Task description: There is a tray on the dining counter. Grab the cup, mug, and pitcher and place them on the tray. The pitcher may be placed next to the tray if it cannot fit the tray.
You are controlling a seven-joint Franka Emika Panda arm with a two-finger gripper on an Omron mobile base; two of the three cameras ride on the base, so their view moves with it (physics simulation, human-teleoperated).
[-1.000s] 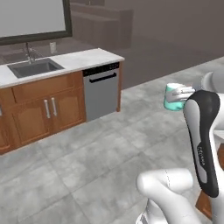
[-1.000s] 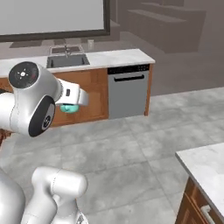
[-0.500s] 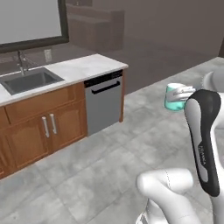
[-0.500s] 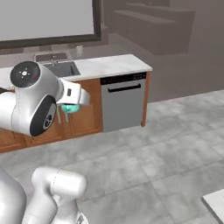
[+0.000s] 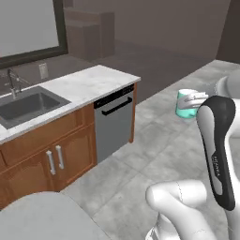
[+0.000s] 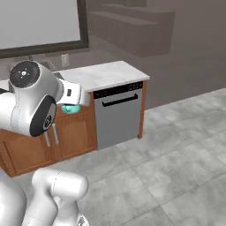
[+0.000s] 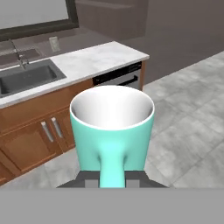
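Note:
My gripper (image 7: 112, 180) is shut on the teal mug (image 7: 112, 131), which it holds upright in the air with its handle between the fingers and its pale inside showing empty. In the left base view the mug (image 5: 186, 104) hangs over the grey floor, just left of my dark forearm, with the gripper (image 5: 195, 100) at its side. In the right base view the mug (image 6: 69, 108) peeks out from under my white wrist. The tray, the dining counter, the cup and the pitcher are out of view.
Ahead stands a marble-topped counter (image 5: 96, 82) on brown cabinets with drawers. It has a sink (image 5: 26, 103) with a faucet (image 5: 11, 80) and a steel dishwasher (image 6: 118, 115) at its end. Grey tiled floor (image 6: 176, 145) stretches between me and the cabinets.
The whole picture has shifted, so the base has moved and the sink counter now looks nearer. The mug stays in the shut gripper, in the same place relative to the arm.

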